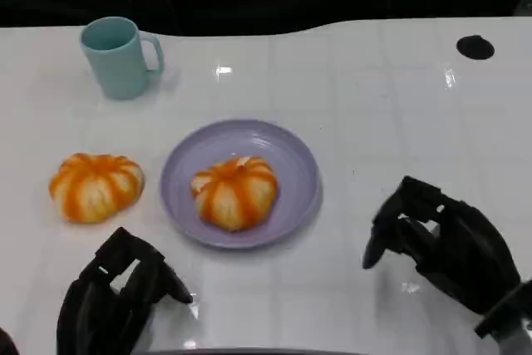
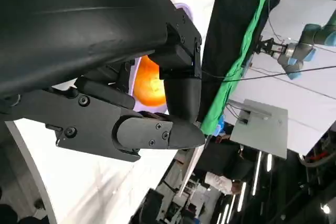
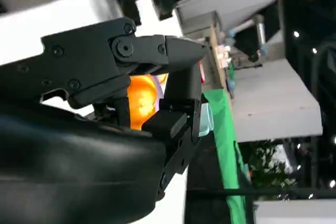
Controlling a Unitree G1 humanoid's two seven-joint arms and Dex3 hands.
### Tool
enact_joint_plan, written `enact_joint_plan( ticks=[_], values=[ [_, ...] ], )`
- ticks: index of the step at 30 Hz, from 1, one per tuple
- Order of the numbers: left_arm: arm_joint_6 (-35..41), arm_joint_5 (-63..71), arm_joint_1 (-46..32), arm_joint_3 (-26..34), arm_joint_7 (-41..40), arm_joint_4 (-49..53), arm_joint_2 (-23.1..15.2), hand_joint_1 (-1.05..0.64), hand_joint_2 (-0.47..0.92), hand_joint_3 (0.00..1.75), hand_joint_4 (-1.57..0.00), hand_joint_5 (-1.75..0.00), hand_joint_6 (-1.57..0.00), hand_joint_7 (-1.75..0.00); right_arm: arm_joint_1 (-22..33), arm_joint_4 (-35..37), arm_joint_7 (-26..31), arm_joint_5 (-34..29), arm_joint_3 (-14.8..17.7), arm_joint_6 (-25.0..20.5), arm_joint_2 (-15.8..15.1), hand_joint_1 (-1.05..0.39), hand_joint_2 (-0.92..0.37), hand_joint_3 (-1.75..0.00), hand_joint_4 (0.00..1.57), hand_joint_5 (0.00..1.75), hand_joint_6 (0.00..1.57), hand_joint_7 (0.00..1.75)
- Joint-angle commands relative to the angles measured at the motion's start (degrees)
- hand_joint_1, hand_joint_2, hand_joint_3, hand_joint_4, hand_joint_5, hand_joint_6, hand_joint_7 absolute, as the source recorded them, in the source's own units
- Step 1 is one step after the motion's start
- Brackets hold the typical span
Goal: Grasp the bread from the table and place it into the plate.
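One bread on the plate, one left to grasp

The left hand (image 1: 116,293) hangs empty over the table (image 1: 399,106), fingers closed; the bread (image 1: 96,186) still to be moved lies just ahead of it, beside the plate (image 1: 295,164) that already holds another bread (image 1: 235,191). The right hand (image 1: 440,243) is empty too, fingers partly curled. Best to come down over the loaf's top and close gently around its sides, since it looks soft.

Left hand (image 1: 116,293) and right hand (image 1: 440,243) low at the near edge, fingers closed or nearly so, empty.
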State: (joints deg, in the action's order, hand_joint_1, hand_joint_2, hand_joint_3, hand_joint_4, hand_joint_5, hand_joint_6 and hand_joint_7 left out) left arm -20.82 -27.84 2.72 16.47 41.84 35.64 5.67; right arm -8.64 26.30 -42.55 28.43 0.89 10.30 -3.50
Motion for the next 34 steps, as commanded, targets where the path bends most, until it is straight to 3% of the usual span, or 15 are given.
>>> enact_joint_plan(
  ticks=[1, 12, 34],
  values=[
    [0.4, -0.3, -0.8, 0.2, -0.1, -0.5, -1.0, -0.55, 0.92, 0.26, -0.61, -1.75, -0.49, -1.52, 4.0, -2.8, -1.4, 3.6, 3.4, -7.1, -1.2, -0.59, -0.92, -0.35, 0.68, 1.75, 0.55, 1.62],
    [0.0, -0.2, -0.9, 0.4, -0.3, -0.6, -0.9, -0.57, 0.92, 0.24, -0.62, -1.75, -0.49, -1.53, 6.7, -4.6, -3.3, 3.6, 6.7, -10.9, -0.7, -0.55, -0.92, -0.38, 0.74, 1.75, 0.52, 1.75],
    [-0.5, -0.5, 0.4, 1.3, 1.2, 1.5, -1.8, -0.55, 0.92, 0.27, -0.62, -1.75, -0.50, -1.53, 6.0, -3.2, -2.4, 1.3, 6.4, -11.6, 0.0, -0.53, -0.92, -0.38, 0.79, 1.75, 0.56, 1.75]
  ],
)
